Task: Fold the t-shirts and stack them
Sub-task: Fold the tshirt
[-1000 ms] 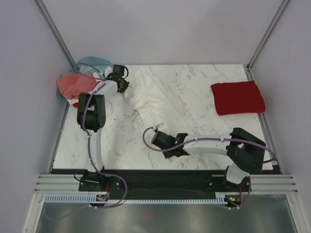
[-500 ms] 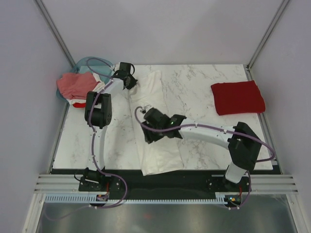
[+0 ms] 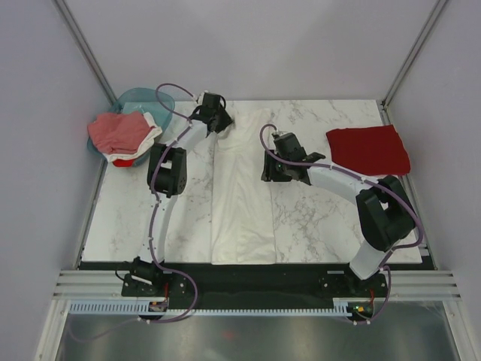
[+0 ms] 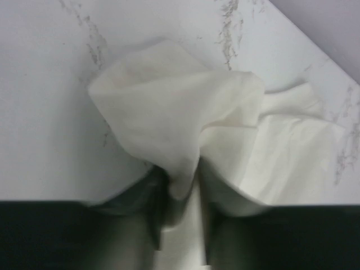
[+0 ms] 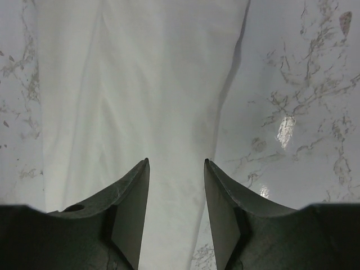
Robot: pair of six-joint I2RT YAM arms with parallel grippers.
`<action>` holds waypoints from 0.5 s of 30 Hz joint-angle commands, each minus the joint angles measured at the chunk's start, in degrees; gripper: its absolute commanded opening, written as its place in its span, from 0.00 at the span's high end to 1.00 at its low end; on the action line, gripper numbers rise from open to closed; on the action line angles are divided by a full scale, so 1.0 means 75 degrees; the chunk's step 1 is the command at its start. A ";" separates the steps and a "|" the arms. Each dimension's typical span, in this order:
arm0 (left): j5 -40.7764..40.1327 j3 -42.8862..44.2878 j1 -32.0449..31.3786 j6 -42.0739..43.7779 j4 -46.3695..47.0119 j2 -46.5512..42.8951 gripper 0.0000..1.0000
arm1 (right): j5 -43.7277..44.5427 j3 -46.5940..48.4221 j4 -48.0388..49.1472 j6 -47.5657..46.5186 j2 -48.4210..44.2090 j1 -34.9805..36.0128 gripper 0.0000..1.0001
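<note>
My white t-shirt [image 3: 242, 203] lies down the middle of the marble desk [image 3: 331, 218] as 1 long, narrow strip, running from the far edge to the near edge. It is plain white on the side that shows, with soft lengthwise creases and a straight right edge that casts a thin shadow on the marble. The near end lies flat and squared off. The far end is bunched up into a loose, rumpled peak.

My left fingers [image 3: 216, 120] are at that far end, narrow, with a fold of the white cloth pinched between them; the fabric puffs out above the tips and spreads to the right.

My right fingers [image 3: 274, 171] hang over the strip's right edge, about a third of the way down from the far end. They stand apart with nothing between them, the shirt's edge showing in the gap below.

A dark red t-shirt [image 3: 368, 150] sits folded in a neat rectangle at the far right of the desk, well apart from the strip. At the far left corner, a pinkish-red t-shirt [image 3: 116, 131] is heaped in the teal basket [image 3: 139, 96].
</note>
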 commanded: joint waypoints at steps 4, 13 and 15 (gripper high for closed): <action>-0.0133 0.0138 0.0180 0.0847 -0.0074 -0.0540 0.00 | -0.0343 -0.0335 0.0790 0.0174 -0.0216 0.0126 0.46; -0.0567 -0.3094 -0.0053 0.1504 0.0604 -0.3619 0.01 | -0.0227 -0.0710 0.0836 0.0338 -0.0357 0.0126 0.39; -0.0825 -0.3997 -0.0147 0.1458 0.0524 -0.4148 0.00 | -0.0038 -0.0816 0.0860 0.0350 -0.0380 0.0126 0.39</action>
